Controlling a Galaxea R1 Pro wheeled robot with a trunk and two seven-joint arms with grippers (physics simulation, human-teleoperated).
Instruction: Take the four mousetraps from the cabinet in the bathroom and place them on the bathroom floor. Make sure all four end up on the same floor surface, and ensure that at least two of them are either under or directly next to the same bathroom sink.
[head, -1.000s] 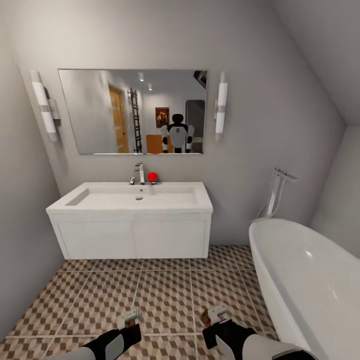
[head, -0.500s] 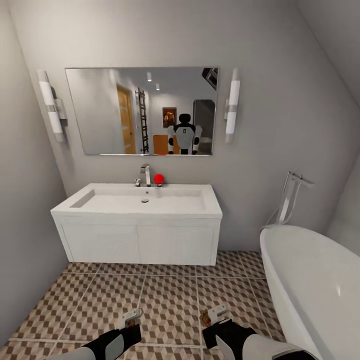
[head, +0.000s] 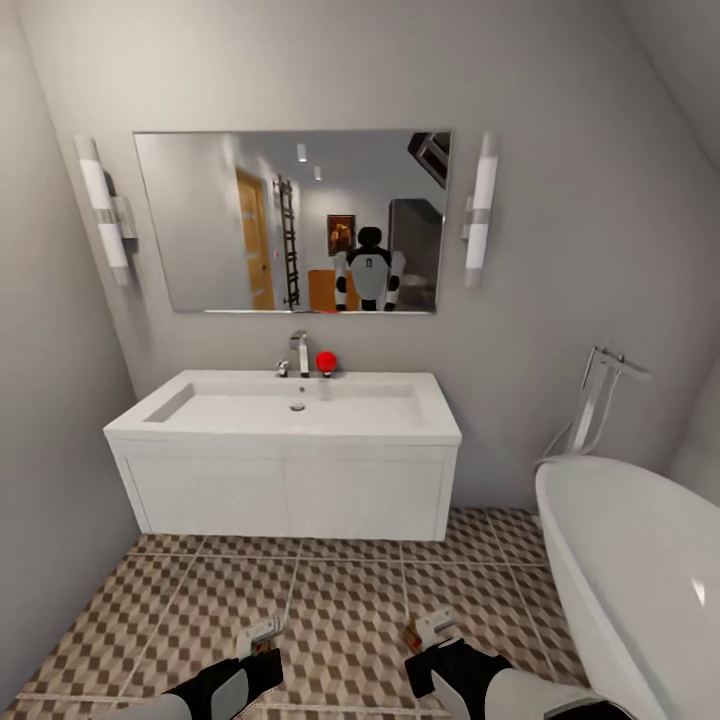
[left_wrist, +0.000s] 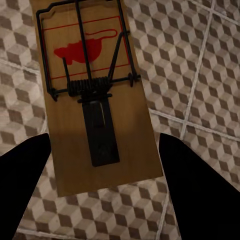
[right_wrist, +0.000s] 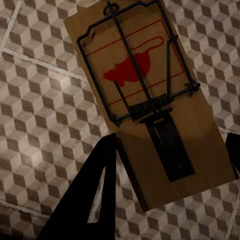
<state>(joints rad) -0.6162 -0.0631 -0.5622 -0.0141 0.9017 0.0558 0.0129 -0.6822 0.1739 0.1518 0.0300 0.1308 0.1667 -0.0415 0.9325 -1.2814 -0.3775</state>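
Mousetraps filled both hands: the left hand (head: 262, 640) pinched one mousetrap (left_wrist: 92, 95) by its long sides, fingers (left_wrist: 22, 180) pressed against the board's edges, and the right hand (head: 428, 632) pinched a second mousetrap (right_wrist: 145, 105) the same way. In the wrist views each tan board ran lengthwise out from the hand, spring and dark bar near the fingers, red mouse mark at the far end, with the cube-patterned bathroom floor (head: 340, 600) behind it and apart from it.

From the head view, the white sink unit (head: 290, 480) stood at 12 o'clock, wall-hung with a shadowed gap beneath it, well apart from both hands. The left hand sat at about 7 o'clock and the right at about 5 o'clock, low in the frame. The left one looked slightly better lined up with the basin's middle, while the right one lay closer to the bathtub (head: 640, 580) at 3 o'clock.

Open tile lay between the hands and the sink, with nothing on it. The tub rim narrowed the room on the right, and the grey wall (head: 40, 480) closed the left at 9 o'clock. Judging by this, the traps would need carrying forward and down before letting go, long axes pointing towards the sink, to count as next to it.
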